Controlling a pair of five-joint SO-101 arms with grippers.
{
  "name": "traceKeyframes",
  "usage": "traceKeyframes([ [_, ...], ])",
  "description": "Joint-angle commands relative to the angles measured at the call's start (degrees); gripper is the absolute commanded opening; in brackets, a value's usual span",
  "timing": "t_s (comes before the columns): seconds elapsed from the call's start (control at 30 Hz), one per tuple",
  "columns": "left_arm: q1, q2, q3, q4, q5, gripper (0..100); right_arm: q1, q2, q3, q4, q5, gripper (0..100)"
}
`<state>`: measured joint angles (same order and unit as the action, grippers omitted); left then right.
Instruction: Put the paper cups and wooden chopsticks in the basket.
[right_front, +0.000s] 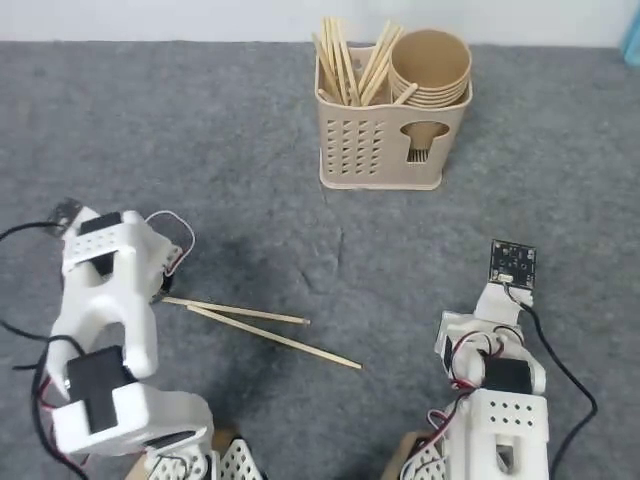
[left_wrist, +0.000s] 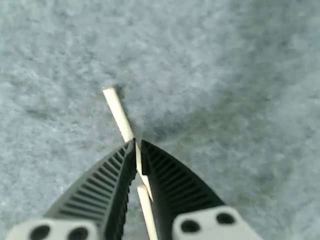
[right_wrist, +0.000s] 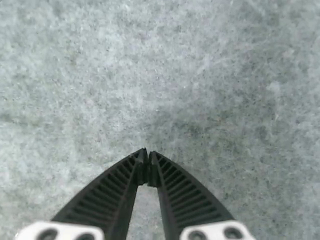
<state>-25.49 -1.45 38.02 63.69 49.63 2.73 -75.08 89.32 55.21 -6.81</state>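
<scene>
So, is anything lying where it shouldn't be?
Two wooden chopsticks lie loose on the grey mat, away from the basket holding the others and the paper cups. The left gripper is closed just above one.

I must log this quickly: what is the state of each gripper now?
Left gripper: closed, holding nothing.
Right gripper: closed, holding nothing.

I count two wooden chopsticks lying loose on the near left of the table. There is one basket on the far side. In it I see one stack of paper cups, several rims deep, and a chopstick bundle too crowded for an exact count.
</scene>
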Motion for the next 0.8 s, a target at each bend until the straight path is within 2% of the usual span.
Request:
traceKeyframes([
  [0.0, 0.35, -0.18, -6.9, 6.07, 0.53, 1, 0.04, -0.75, -0.35, -0.66, 0.7, 0.9],
  [0.1, -2.02, -0.18, -10.42, 9.49, 0.53, 2, 0.04, -0.75, -0.35, -0.66, 0.7, 0.9],
  [0.17, -3.87, -0.18, -11.74, 9.76, 0.53, 6, 0.04, -0.75, -0.35, -0.66, 0.7, 0.9],
  [0.23, -5.01, -0.09, -11.74, 9.76, 0.35, 18, 0.04, -0.75, -0.35, -0.66, 0.7, 0.9],
  [0.33, -5.45, 0.35, -9.8, 10.2, -2.73, 41, 0.04, -0.75, -0.35, -0.66, 0.7, 0.9],
  [0.4, -5.45, 0.18, -6.73, 10.02, -3.78, 51, 0.04, -0.75, -0.35, -0.66, 0.7, 0.9],
  [0.57, -5.45, 0.44, -1.36, 6.07, -3.96, 49, 0.04, -0.75, -0.35, -0.66, 0.7, 0.8],
  [0.77, -5.45, 0.44, 1.27, 1.32, -3.78, 36, 0.04, -0.75, -0.35, -0.57, 0.7, 0.8],
])
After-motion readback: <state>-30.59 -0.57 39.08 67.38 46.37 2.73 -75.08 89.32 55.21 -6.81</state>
